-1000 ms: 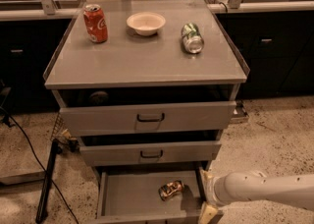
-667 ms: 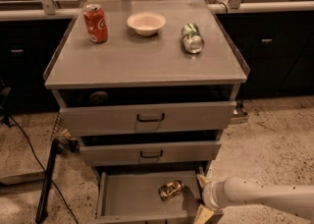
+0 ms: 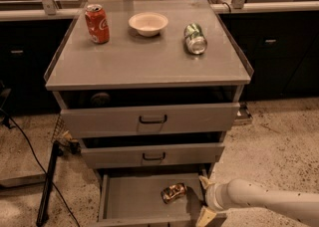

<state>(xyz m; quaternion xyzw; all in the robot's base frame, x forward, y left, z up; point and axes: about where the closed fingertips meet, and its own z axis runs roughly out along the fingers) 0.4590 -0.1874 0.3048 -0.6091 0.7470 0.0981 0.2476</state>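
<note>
My gripper (image 3: 204, 199) is low at the right front corner of the open bottom drawer (image 3: 129, 202), on a white arm (image 3: 264, 201) reaching in from the right. Its two pale fingertips (image 3: 203, 180) stand apart, one above the other, so it is open and holds nothing. Nearest to it is a small shiny gold-brown can (image 3: 173, 192) lying in the drawer, just left of the upper fingertip and apart from it.
On the grey cabinet top (image 3: 144, 64) stand a red soda can (image 3: 96, 23), a white bowl (image 3: 148, 23) and a green can (image 3: 195, 39) on its side. The top drawer (image 3: 149, 119) and middle drawer (image 3: 152, 155) are slightly ajar. A black stand (image 3: 50, 181) and cables sit on the floor at left.
The arm has moved down and slightly left, the gripper still at the bottom drawer's right front corner, closer to the can. Nothing else moved.
</note>
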